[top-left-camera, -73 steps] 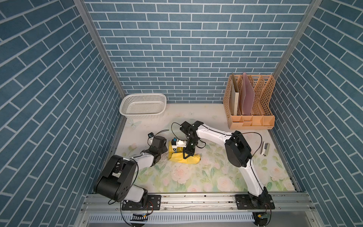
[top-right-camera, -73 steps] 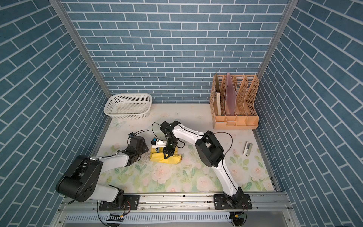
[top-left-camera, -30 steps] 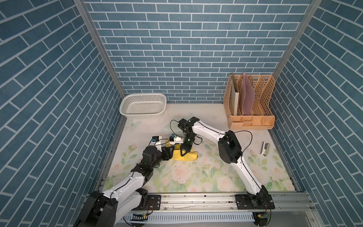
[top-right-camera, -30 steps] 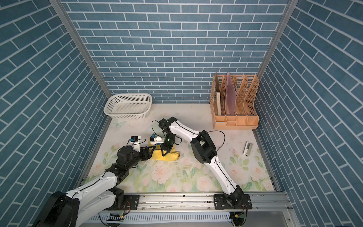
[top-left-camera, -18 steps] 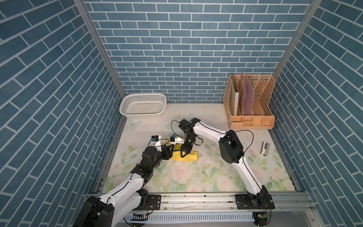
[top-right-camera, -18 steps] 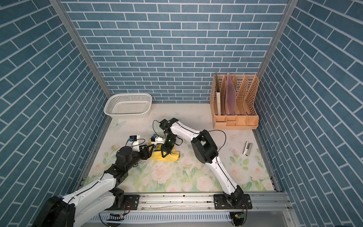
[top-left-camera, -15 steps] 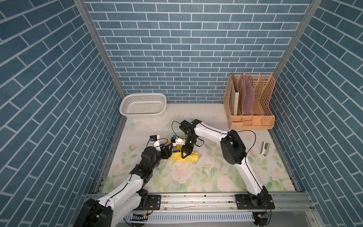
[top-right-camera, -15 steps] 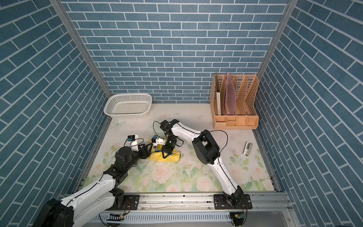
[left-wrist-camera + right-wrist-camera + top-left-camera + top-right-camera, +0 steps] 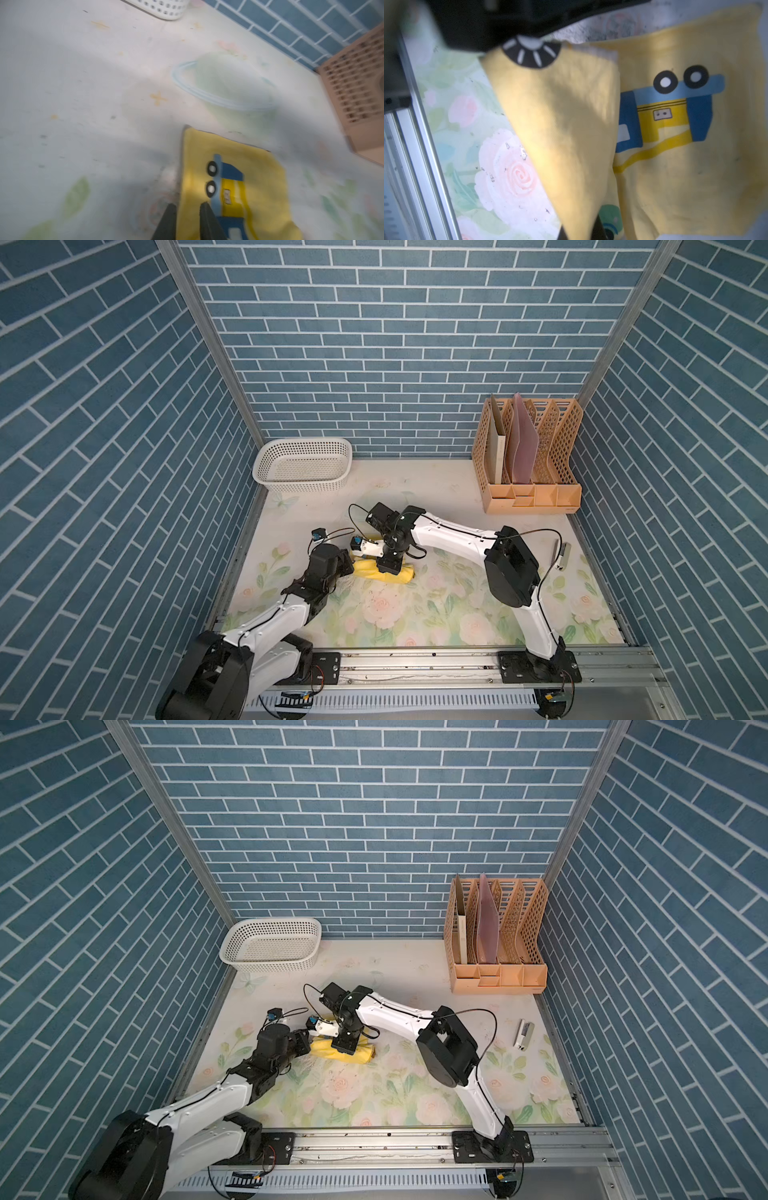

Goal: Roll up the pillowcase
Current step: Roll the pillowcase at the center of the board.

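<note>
The pillowcase [image 9: 384,573] [image 9: 348,1052] is a small yellow bundle on the floral table cover, left of centre. My left gripper [image 9: 353,567] reaches its left end. In the left wrist view the left gripper [image 9: 188,205] has its two dark fingers close together, with the pillowcase [image 9: 239,166] edge between them. My right gripper [image 9: 390,566] points straight down onto the bundle's middle. In the right wrist view a lifted fold of the pillowcase [image 9: 560,124] runs into the right gripper [image 9: 580,230], which is shut on it. A blue truck print shows on the flat part.
A white perforated basket [image 9: 303,466] stands at the back left. A tan file organizer [image 9: 530,460] with folders stands at the back right. A small silver object [image 9: 561,556] lies near the right wall. A metal rail [image 9: 415,659] runs along the table's front edge.
The left gripper's jaws are closing at the pillowcase's left edge. The right gripper has shifted slightly to the left and holds a fold of the cloth.
</note>
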